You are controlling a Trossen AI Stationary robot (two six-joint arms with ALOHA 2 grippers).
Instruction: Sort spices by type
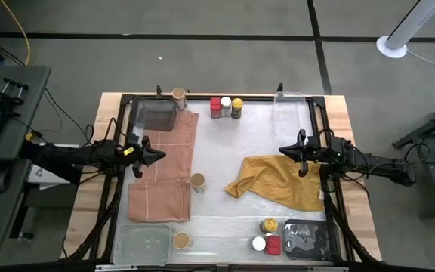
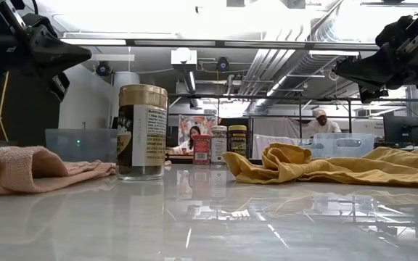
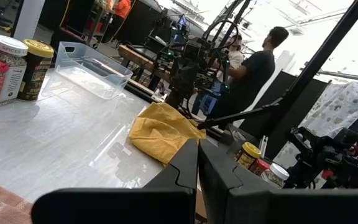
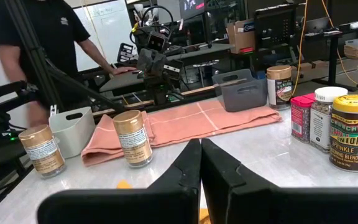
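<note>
Nine small spice jars stand on the table. A tan-lidded jar (image 1: 179,94) and a red (image 1: 215,106), a white (image 1: 226,105) and a yellow-lidded jar (image 1: 237,106) stand by the far edge. Another tan-lidded jar (image 1: 198,181) (image 2: 142,130) stands mid-table beside the pink cloth. A third tan-lidded one (image 1: 181,240) stands near the front. A yellow (image 1: 269,225), a white (image 1: 259,243) and a red-lidded jar (image 1: 273,244) stand front right. My left gripper (image 1: 155,156) (image 3: 197,168) hovers shut over the pink cloth. My right gripper (image 1: 285,151) (image 4: 201,163) hovers shut above the mustard cloth's far edge.
A pink cloth (image 1: 165,170) lies on the left, a crumpled mustard cloth (image 1: 278,181) on the right. Trays sit at the corners: dark far left (image 1: 157,117), clear far right (image 1: 289,106), clear near left (image 1: 142,243), dark near right (image 1: 306,240). People stand beyond the table.
</note>
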